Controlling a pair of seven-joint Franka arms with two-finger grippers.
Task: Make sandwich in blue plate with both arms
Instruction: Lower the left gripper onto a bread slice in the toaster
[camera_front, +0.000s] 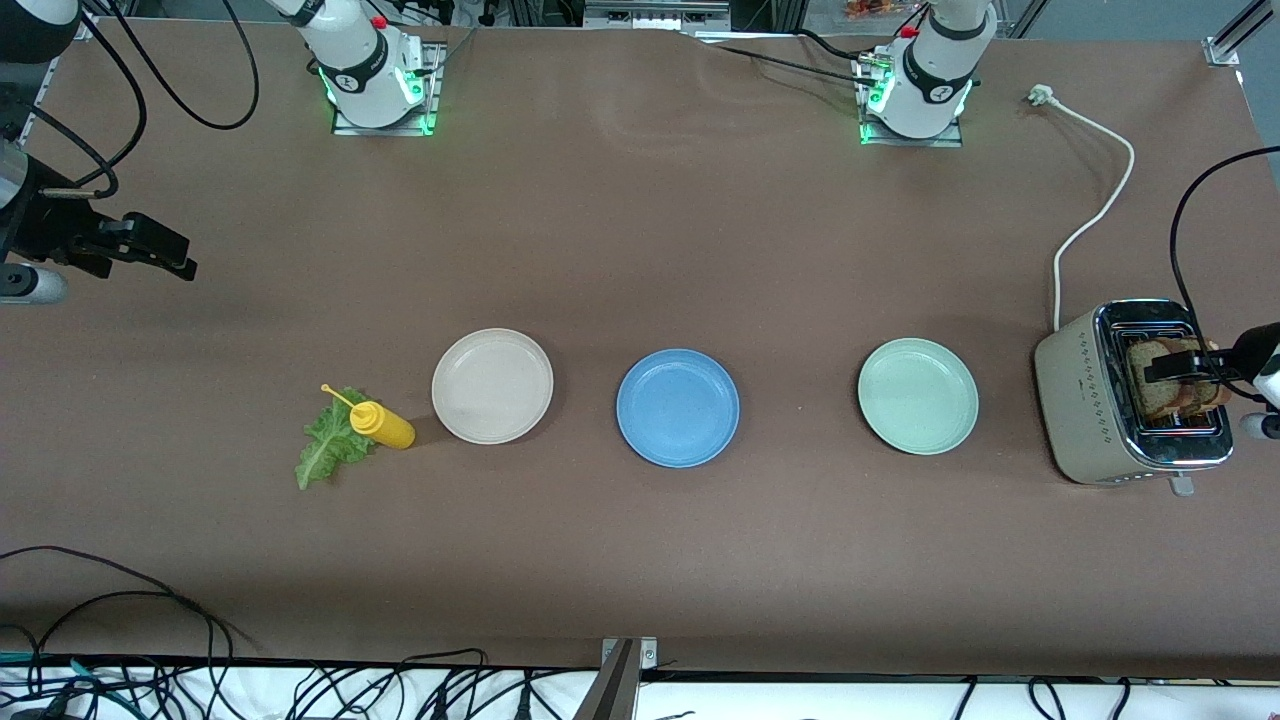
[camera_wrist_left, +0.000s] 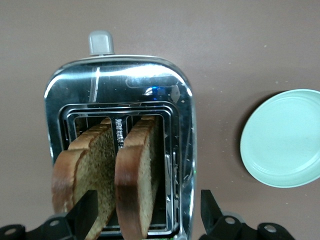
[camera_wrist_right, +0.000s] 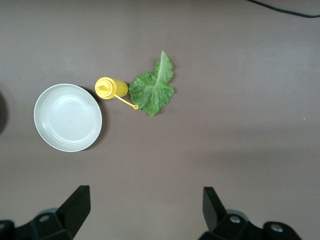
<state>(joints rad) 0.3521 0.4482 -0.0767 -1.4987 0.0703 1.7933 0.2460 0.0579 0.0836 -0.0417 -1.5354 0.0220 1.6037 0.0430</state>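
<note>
The front camera sits high across the table, facing both robot bases along its top edge and taking in the whole surface. The left wrist camera looks straight down, close over the toaster, with the green plate at its edge; the front view shares both, toaster and green plate. The right wrist camera looks down from higher up over the white plate, yellow bottle and lettuce, which the front view also shows.
</note>
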